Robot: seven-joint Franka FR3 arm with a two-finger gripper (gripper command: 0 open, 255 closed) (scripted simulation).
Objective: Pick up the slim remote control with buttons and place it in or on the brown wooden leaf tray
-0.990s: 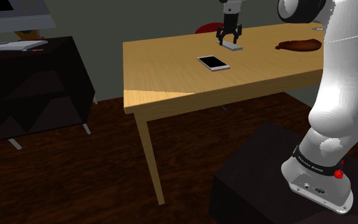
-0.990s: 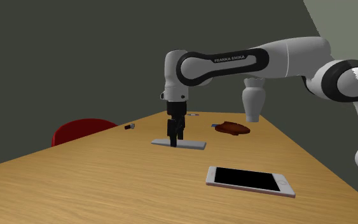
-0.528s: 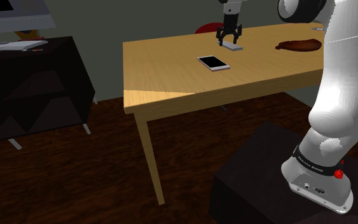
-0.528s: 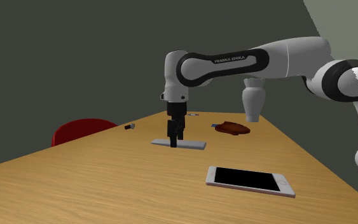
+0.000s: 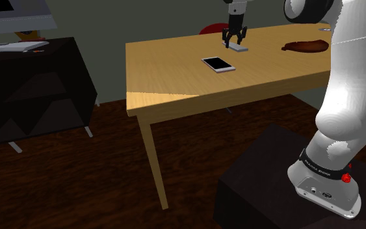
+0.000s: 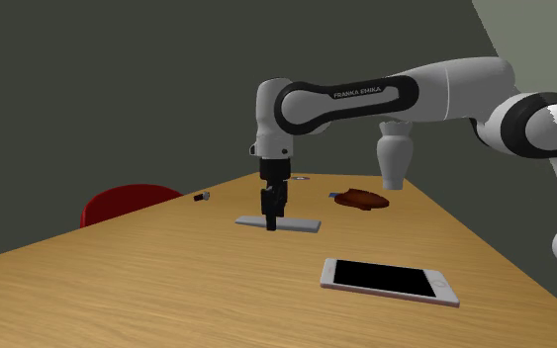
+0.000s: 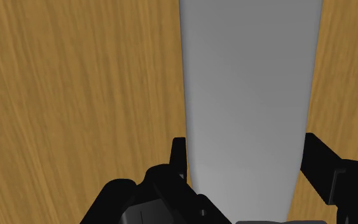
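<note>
The remote (image 6: 294,223) is a slim, plain grey slab lying flat on the wooden table (image 5: 175,78). My gripper (image 6: 271,223) points straight down onto its middle. Its fingers (image 7: 179,159) press against the two long sides of the remote (image 7: 247,95), so it is shut on it. From the shoulder view the gripper (image 5: 235,43) stands over the remote (image 5: 240,47) near the table's far edge. The brown leaf tray (image 5: 305,45) lies to the shoulder view's right of it, with nothing on it. The tray (image 6: 362,200) is beyond the gripper in the second exterior view.
A white phone with a black screen (image 6: 390,281) lies flat on the table, nearer the second exterior camera than the remote; it is the phone (image 5: 218,64). A red chair back (image 6: 128,203) rises behind the table. A black cabinet (image 5: 32,84) stands on the floor at the shoulder view's left.
The fingers have come together a little and now clasp the remote's sides. The arm and the remote have not moved.
</note>
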